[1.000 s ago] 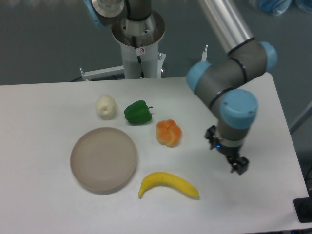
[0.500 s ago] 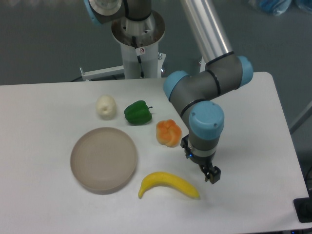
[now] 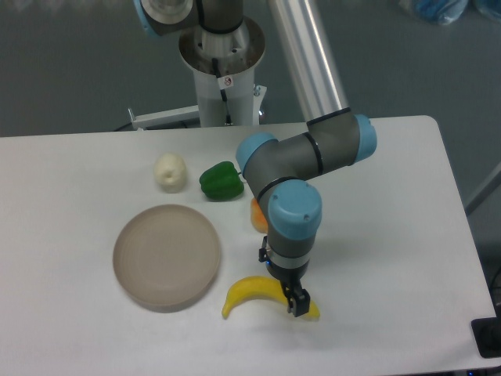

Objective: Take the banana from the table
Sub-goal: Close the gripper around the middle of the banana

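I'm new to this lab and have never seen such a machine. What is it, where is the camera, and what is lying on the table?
It is one robot arm, grey tubes with blue joint caps, filmed by a fixed camera looking down from the front. Its gripper hangs right over the yellow banana; whether the jaws are open or hold it is hidden. On the white table also lie a round plate, a green pepper, a whitish vegetable and an orange pepper mostly behind the arm.
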